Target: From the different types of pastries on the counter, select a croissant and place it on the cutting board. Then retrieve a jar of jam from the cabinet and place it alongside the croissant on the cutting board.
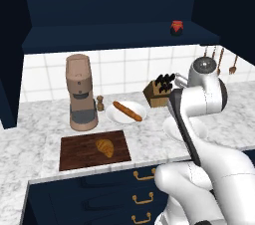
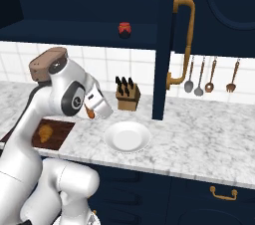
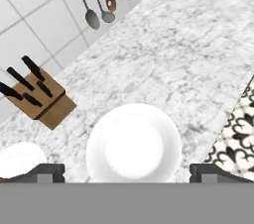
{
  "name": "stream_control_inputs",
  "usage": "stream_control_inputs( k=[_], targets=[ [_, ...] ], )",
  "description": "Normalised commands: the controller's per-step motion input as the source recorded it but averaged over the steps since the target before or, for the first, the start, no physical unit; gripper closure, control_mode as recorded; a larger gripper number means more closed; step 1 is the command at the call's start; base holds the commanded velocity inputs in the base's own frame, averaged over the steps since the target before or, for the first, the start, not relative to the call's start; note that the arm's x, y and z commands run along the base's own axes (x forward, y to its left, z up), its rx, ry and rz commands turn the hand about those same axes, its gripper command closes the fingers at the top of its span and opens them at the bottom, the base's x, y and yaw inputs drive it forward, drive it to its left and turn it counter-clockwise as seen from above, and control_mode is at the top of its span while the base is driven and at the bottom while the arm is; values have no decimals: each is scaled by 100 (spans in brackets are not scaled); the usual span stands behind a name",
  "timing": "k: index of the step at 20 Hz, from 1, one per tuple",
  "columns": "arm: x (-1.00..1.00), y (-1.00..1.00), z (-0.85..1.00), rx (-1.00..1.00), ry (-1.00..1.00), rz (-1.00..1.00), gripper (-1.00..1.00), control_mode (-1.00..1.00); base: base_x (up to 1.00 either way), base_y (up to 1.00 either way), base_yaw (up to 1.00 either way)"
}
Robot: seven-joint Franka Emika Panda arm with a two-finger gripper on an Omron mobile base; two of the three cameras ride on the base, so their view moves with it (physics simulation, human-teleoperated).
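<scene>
Gripper (image 3: pixel 127 171) jaws wide apart, holding nothing, hovers over empty white plate (image 3: pixel 133 143) on counter (image 3: pixel 188 64), croissant (image 1: pixel 105 147) on cutting board (image 1: pixel 79 154).

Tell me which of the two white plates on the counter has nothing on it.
The plate nearer the counter's front edge, partly behind the arm, is bare. The other plate, beside the coffee machine, carries the long baguette-like stick.

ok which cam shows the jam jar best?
Right base view: the jar of jam sits unobstructed on the open cabinet shelf, dark body and red lid clear. Left base view shows the same jar, slightly smaller and further to the side.
</scene>
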Motion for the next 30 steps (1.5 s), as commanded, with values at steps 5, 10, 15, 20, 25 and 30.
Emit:
stream_control_inputs(
  k=[5, 10, 15, 20, 25, 30],
  targets=[
    [0, -41, 47, 0, -10, -15, -100, -100, 0, 0, 0],
    [7, -6, 44, -3, -1, 14, -100, -100, 0, 0, 0],
    [12, -3, 13, 0, 0, 6, -100, -100, 0, 0, 0],
    [26, 1, 58, -12, 0, 29, -100, -100, 0, 0, 0],
    [19, 2, 56, -14, 0, 22, -100, -100, 0, 0, 0],
    [4, 3, 2, -1, 0, 5, -100, -100, 0, 0, 0]
  ],
)
